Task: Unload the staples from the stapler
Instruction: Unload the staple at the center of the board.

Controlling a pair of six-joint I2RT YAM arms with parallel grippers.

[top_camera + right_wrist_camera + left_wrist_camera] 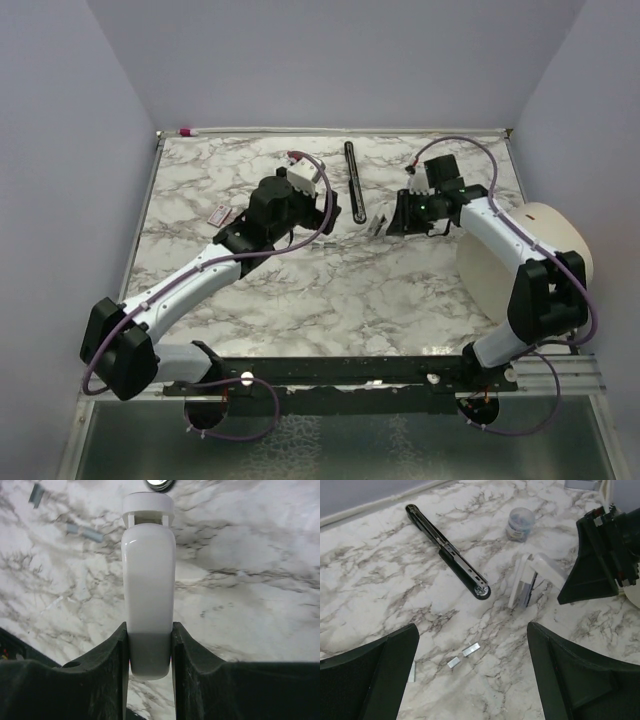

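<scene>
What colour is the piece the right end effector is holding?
Glossy white; the piece shows best in the right wrist view.

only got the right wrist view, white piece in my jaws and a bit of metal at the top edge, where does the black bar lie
observer: the stapler lies flat just past the tip of the white piece and runs away toward the far wall.
operator: whats the left arm doing
observer: the left gripper hangs high with its jaws wide open, nothing between them.
operator: anything else near me
observer: a small round jar stands upright beyond the white piece, apart from the stapler.
</scene>
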